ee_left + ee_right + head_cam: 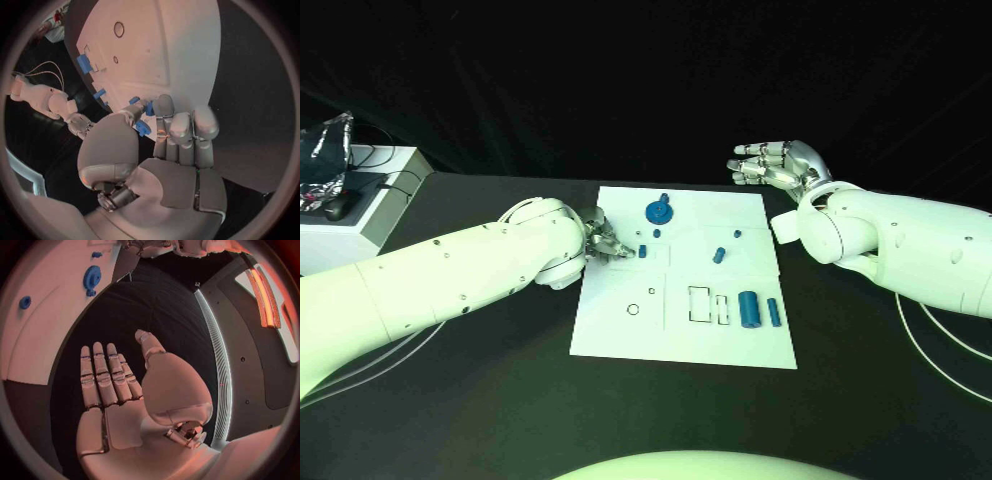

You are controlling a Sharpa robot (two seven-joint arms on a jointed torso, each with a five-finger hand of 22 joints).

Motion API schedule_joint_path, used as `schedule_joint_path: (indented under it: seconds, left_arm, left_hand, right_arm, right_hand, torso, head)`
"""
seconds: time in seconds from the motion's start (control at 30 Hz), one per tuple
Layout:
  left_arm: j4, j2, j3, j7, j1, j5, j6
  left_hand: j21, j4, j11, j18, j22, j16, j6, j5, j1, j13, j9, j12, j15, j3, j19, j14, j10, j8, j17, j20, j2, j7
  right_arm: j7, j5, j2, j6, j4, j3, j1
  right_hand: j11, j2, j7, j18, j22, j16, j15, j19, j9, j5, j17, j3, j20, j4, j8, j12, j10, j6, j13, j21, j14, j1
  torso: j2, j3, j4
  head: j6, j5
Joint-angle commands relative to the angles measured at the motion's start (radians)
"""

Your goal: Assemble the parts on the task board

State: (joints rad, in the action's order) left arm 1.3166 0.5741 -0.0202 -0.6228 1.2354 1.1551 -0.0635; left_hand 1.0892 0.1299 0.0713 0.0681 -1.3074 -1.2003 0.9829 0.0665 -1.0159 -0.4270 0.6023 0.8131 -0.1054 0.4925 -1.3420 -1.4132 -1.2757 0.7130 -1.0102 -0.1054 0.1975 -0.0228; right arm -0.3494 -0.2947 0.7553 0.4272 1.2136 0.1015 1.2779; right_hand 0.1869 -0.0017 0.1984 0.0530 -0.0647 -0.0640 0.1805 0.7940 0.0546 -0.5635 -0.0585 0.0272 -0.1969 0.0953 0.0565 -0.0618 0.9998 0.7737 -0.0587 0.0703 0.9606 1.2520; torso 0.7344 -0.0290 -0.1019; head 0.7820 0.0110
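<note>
The white task board (682, 340) lies mid-table. On it are a blue gear (659, 211), small blue pieces (720, 255) and two blue cylinders (760, 310) near its right edge. My left hand (606, 242) is low over the board's left edge. In the left wrist view its thumb is beside a small blue part (148, 107), the same part (645, 251) seen from the head. My right hand (776, 163) hovers off the board's far right corner, fingers straight and apart from the thumb, holding nothing (119, 390). The gear (92, 277) lies to the left of it.
A white box (358, 215) with a shiny device (326, 160) and cables stands at the table's far left. The board's outlined slots (704, 305) and a ring mark (633, 309) lie in its near half. Black table surrounds the board.
</note>
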Motion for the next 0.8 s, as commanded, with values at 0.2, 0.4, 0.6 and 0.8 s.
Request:
schedule_joint_path:
  seconds: [0.2, 0.4, 0.6, 0.8]
  left_arm:
    - [0.011, 0.003, -0.002, 0.005, -0.004, -0.01, 0.0]
    - [0.022, 0.009, 0.001, 0.003, -0.004, -0.009, -0.001]
    - [0.028, 0.014, 0.006, 0.002, -0.004, -0.006, 0.0]
    - [0.031, 0.018, 0.012, 0.002, -0.004, -0.003, 0.001]
  left_hand:
    - [0.003, 0.004, -0.002, -0.014, -0.107, -0.004, -0.001, -0.004, -0.003, 0.003, 0.001, 0.005, -0.004, -0.017, 0.0, -0.003, 0.005, 0.005, -0.002, -0.003, 0.007, 0.005]
    - [0.003, 0.009, -0.002, -0.013, -0.107, -0.004, -0.001, -0.004, -0.009, 0.004, 0.0, 0.005, -0.004, -0.026, 0.0, -0.004, 0.005, 0.005, -0.004, -0.002, 0.006, 0.005]
    - [0.004, 0.009, -0.002, -0.014, -0.108, -0.004, -0.001, -0.004, -0.009, 0.004, 0.0, 0.005, -0.004, -0.025, -0.001, -0.004, 0.004, 0.005, -0.004, -0.002, 0.006, 0.004]
    - [0.001, 0.009, -0.002, -0.013, -0.107, -0.002, -0.002, -0.004, -0.013, 0.005, 0.0, 0.005, -0.004, -0.025, 0.001, -0.003, 0.006, 0.006, -0.003, -0.003, 0.006, 0.005]
  right_arm:
    - [-0.01, -0.007, -0.001, -0.016, -0.001, 0.0, -0.001]
    - [-0.01, -0.007, -0.001, -0.015, -0.002, 0.0, -0.002]
    - [-0.009, -0.007, 0.0, -0.014, -0.003, 0.0, -0.002]
    - [-0.008, -0.007, 0.001, -0.013, -0.003, 0.0, -0.003]
  right_hand:
    - [0.001, 0.0, 0.035, -0.001, 0.002, 0.007, 0.001, -0.017, -0.001, -0.001, 0.001, 0.002, -0.001, 0.003, -0.004, 0.003, 0.006, 0.0, 0.001, -0.006, -0.013, -0.003]
    - [0.001, 0.001, 0.035, -0.007, 0.005, 0.006, 0.001, -0.062, -0.001, -0.001, 0.001, 0.004, -0.002, 0.001, -0.004, 0.003, 0.006, 0.0, 0.001, -0.01, -0.012, -0.004]
    - [0.001, 0.001, 0.035, -0.011, 0.006, 0.006, 0.001, -0.082, -0.001, -0.001, 0.001, 0.005, -0.002, 0.001, -0.004, 0.003, 0.006, -0.001, 0.001, -0.011, -0.013, -0.003]
    - [0.001, 0.001, 0.035, -0.013, 0.006, 0.007, 0.001, -0.09, -0.001, 0.0, 0.001, 0.006, -0.002, 0.001, -0.004, 0.003, 0.006, 0.0, 0.001, -0.011, -0.014, -0.003]
  torso:
    - [0.0, -0.0001, 0.0002]
    - [0.0, 0.0, 0.0]
    - [0.0, 0.0001, 0.0006]
    - [0.0, -0.0003, 0.0006]
  head:
    - [0.0, -0.001]
    - [0.0, 0.001]
    - [-0.001, -0.001]
    - [-0.001, 0.0]
